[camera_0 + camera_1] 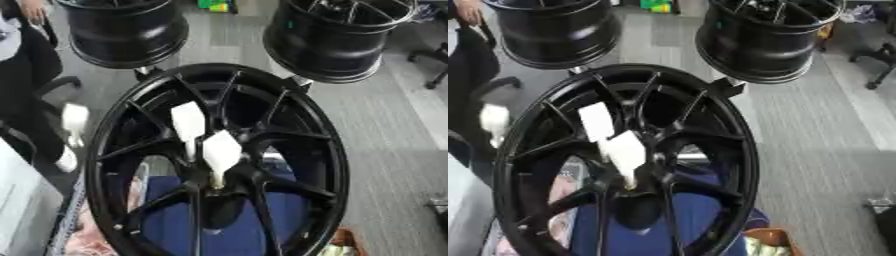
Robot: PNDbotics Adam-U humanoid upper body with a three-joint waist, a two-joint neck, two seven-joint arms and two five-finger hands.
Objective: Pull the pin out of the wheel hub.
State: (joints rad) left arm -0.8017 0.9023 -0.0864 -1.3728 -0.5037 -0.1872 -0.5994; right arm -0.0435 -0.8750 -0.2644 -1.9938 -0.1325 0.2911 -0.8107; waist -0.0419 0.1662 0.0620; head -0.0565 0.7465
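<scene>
A large black spoked wheel [328, 150] lies flat close in front of me and fills the lower middle of both views. Two white flat-headed pins stick out of its hub area. The upper pin [187, 121] sits on a spoke left of centre, and the lower pin [221, 150] runs down into the hub [215, 184] with a yellowish tip at its base. Neither of my hands shows in either view.
Two more black wheels lie behind, one at upper left [127, 32] and one at upper right [337, 37]. A person in dark clothes [26, 75] is at the left edge. A blue surface [166, 210] lies behind the spokes. Grey floor [394, 130] stretches to the right.
</scene>
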